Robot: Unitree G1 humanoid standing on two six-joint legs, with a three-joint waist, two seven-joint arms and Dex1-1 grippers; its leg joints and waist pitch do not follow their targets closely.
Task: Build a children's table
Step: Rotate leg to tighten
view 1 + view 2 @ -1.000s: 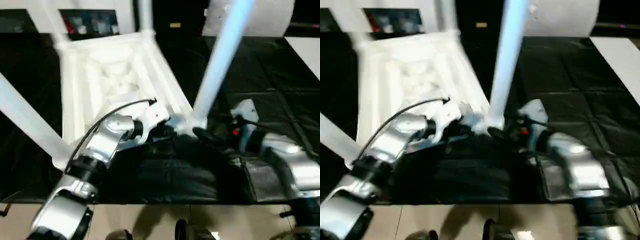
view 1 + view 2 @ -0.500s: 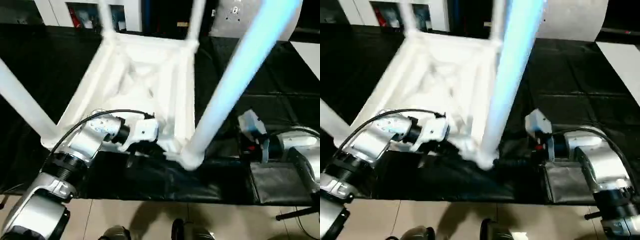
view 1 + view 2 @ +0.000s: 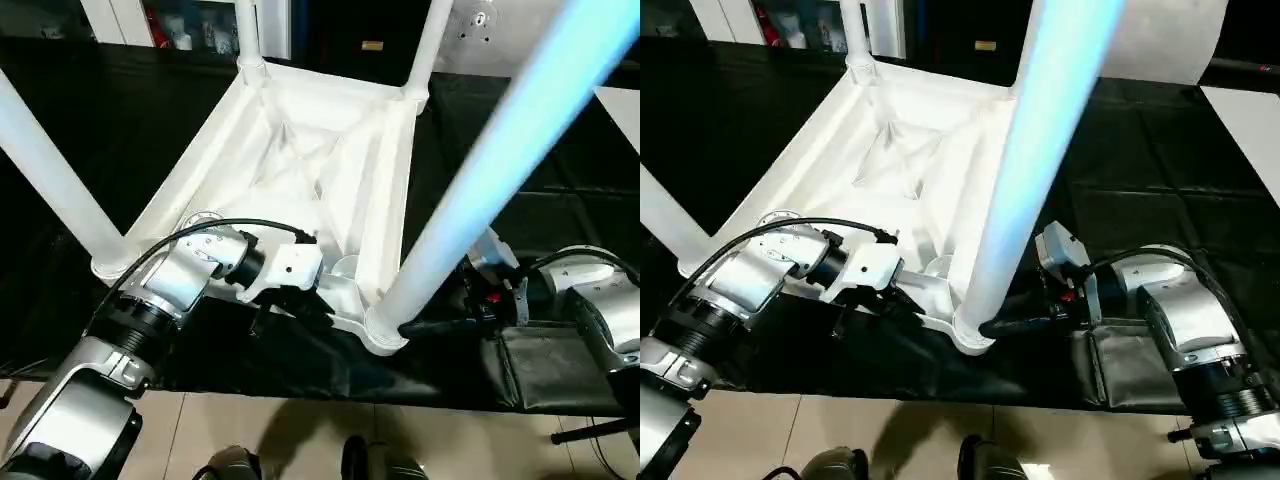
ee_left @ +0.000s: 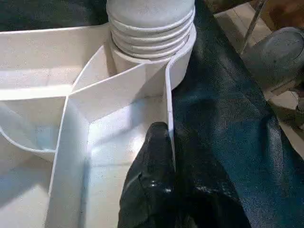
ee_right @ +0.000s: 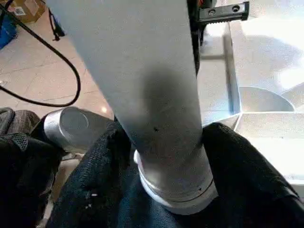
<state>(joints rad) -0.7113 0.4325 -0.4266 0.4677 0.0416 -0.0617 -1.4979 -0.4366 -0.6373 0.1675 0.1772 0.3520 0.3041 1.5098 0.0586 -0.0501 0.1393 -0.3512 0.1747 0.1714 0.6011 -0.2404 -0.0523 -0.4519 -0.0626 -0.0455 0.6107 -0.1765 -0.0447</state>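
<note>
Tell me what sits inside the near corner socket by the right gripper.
A white leg stands in the socket, its ribbed threaded end showing at the rim. How deep it goes is hidden inside the socket.

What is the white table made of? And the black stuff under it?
The table looks like moulded plastic: smooth, slightly glossy white, with thin ribs underneath and ridged rings at the leg base. The black cover seems a soft, shiny sheet, maybe vinyl or coated fabric, since it creases and wrinkles.
</note>
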